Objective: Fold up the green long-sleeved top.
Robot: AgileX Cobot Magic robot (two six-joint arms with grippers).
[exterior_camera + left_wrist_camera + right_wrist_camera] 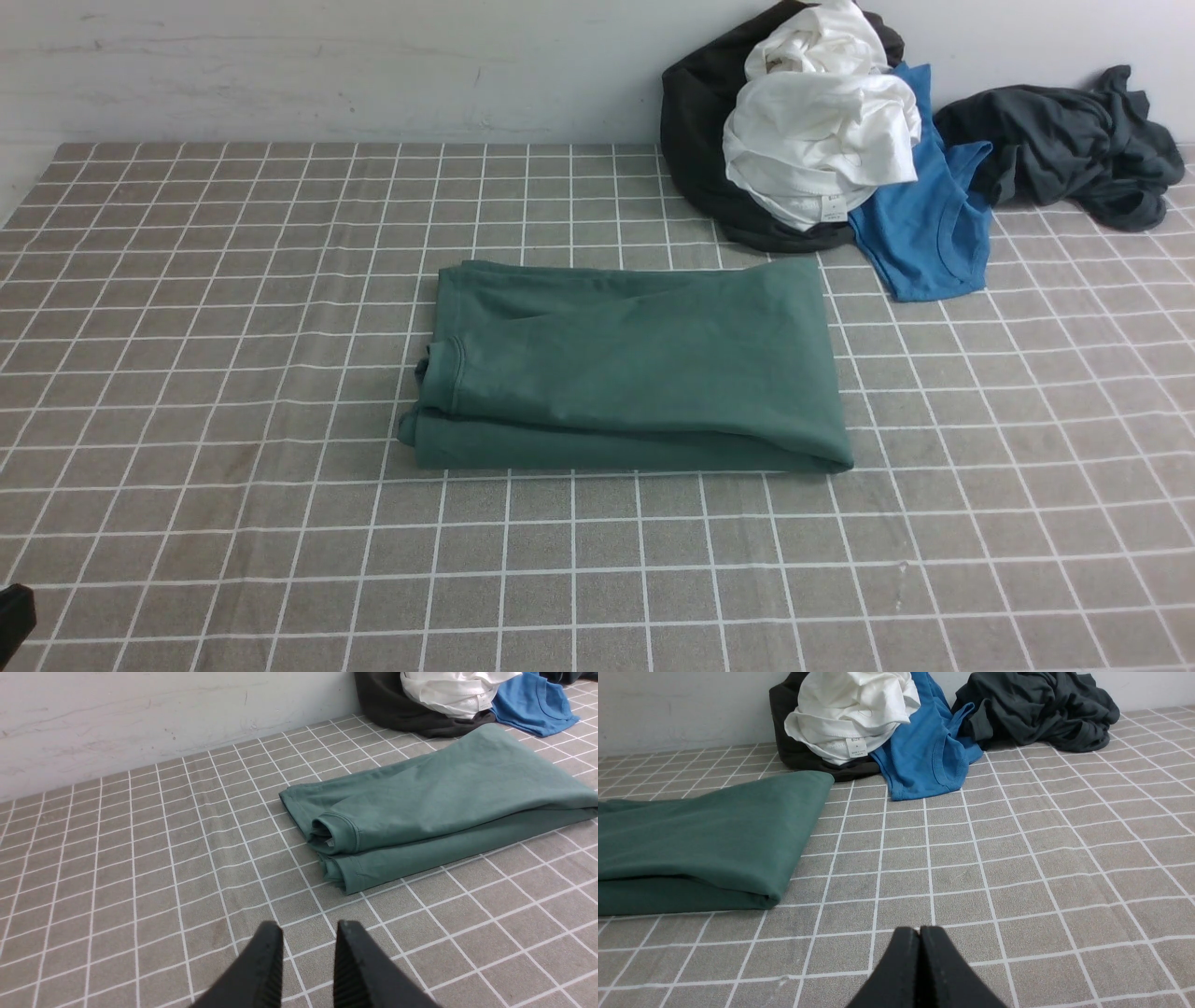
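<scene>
Top [635, 364] lies folded, mid table [187, 373], away from both my grippers. My left gripper [308, 938] slightly apart, holds nothing. My right gripper [920, 933] pressed closed, holds nothing.

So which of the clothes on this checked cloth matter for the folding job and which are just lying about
Belongs to the job:
- folded dark green cotton long-sleeved top

Just lying about:
- crumpled white garment
- bright blue garment
- dark charcoal-grey garment
- black garment under the white one
</scene>
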